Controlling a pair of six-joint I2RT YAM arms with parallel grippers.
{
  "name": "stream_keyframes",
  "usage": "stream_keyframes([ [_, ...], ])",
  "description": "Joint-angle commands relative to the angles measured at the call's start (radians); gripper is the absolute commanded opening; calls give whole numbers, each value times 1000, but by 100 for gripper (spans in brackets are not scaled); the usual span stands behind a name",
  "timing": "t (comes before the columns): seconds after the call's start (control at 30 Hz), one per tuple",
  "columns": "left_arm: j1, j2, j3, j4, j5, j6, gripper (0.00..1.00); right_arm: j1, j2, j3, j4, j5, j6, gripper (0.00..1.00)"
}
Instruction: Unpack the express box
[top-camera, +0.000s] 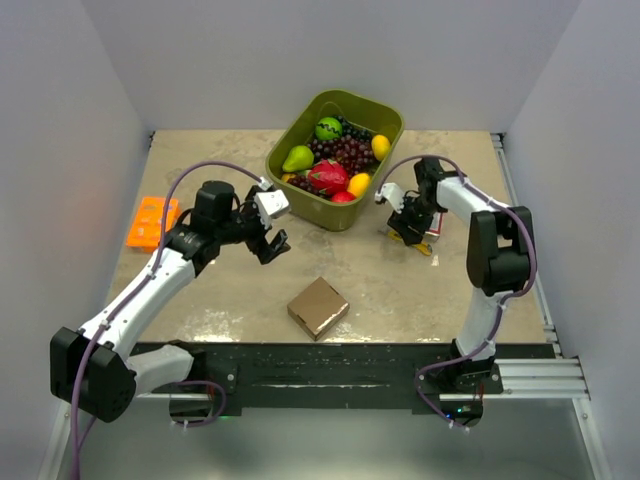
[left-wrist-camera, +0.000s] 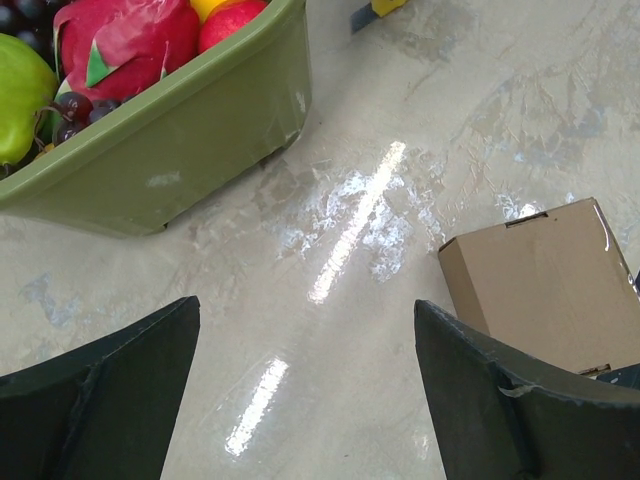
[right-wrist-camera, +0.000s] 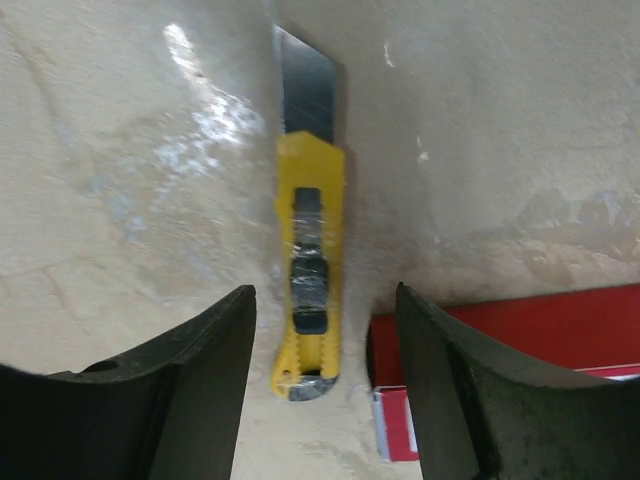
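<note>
The express box (top-camera: 318, 307), small, brown and with its flaps down, lies on the table near the front edge; its corner also shows in the left wrist view (left-wrist-camera: 550, 285). My left gripper (top-camera: 270, 245) hangs open above bare table up and left of the box, with nothing between its fingers (left-wrist-camera: 305, 390). My right gripper (top-camera: 408, 235) points down at the right of the table. Its jaws (right-wrist-camera: 325, 300) straddle the handle of a yellow utility knife (right-wrist-camera: 310, 270) that lies flat with its blade out. A gap shows on each side of the handle, so the gripper is open.
A green tub (top-camera: 380, 115) of fruit stands at the back middle, and its wall is close to my left gripper (left-wrist-camera: 180, 130). A slim red packet (right-wrist-camera: 520, 330) lies just right of the knife. An orange tray (top-camera: 152, 222) sits at the far left edge.
</note>
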Motion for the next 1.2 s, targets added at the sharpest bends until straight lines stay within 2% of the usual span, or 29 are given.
stream_keyframes([
  [0.0,-1,-2,30,19,-9,32,92,-61,28,100,-25,2,-47,59],
  [0.1,-1,-2,27,17,-6,40,92,-78,33,92,-36,6,-76,59],
  [0.3,-1,3,22,22,-5,41,92,-79,8,38,-77,-18,-121,65],
  [0.63,-4,4,19,11,-15,40,92,-79,-73,-7,-45,-124,-67,63],
  [0.8,-5,7,17,20,-18,34,92,-79,-53,-34,-30,-103,-63,62],
  [1.03,-11,6,34,-12,-28,51,92,-79,-53,-99,59,-64,-47,54],
  [1.13,-16,7,42,-23,-28,55,91,-79,-62,-126,114,-48,-29,44],
  [1.17,-19,7,43,-27,-28,58,91,-79,-68,-137,131,-45,-24,37],
])
